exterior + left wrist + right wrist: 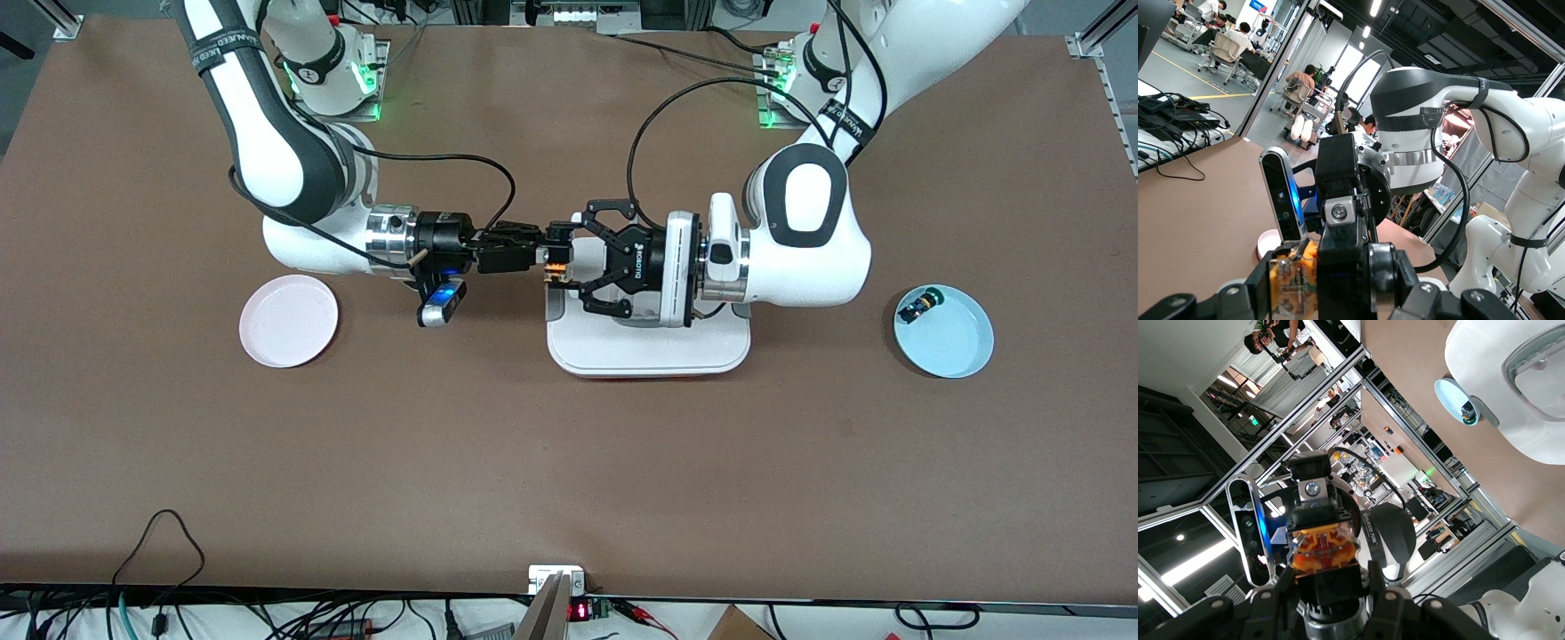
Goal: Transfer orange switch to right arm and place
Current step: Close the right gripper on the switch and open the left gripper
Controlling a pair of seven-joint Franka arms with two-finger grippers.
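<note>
**Handover over the white tray, both grippers on the switch**

Brown table (569, 462) carries 3 dishes: pink plate (289, 321) toward the right arm's end, white tray (647, 351) mid-table, blue plate (944, 331) toward the left arm's end. Blue plate holds a second small black switch (917, 308) at about its 10 o'clock rim; cap colour hard to tell.

Both arms reach in horizontally and meet mid-air above the tray's edge on the right arm's side.

Left gripper (558, 267), bulky black linkage type, comes in from 3 o'clock in the front view with fingers pinching the orange switch (556, 264). Right gripper (544, 253), slim black type, comes in from 9 o'clock, fingers pressed onto the same switch. So the switch sits clamped between the 2 grippers, off the table, over the tray edge.

Left wrist view: orange switch (1293, 280) at the fingertips, the right arm's gripper body (1341, 227) beside it.

Right wrist view: tan-orange block of the switch (1323, 550) faces the camera, ROBOTIQ linkage fingers (1218, 613) flanking it; tray and blue plate at 2 o'clock.
</note>
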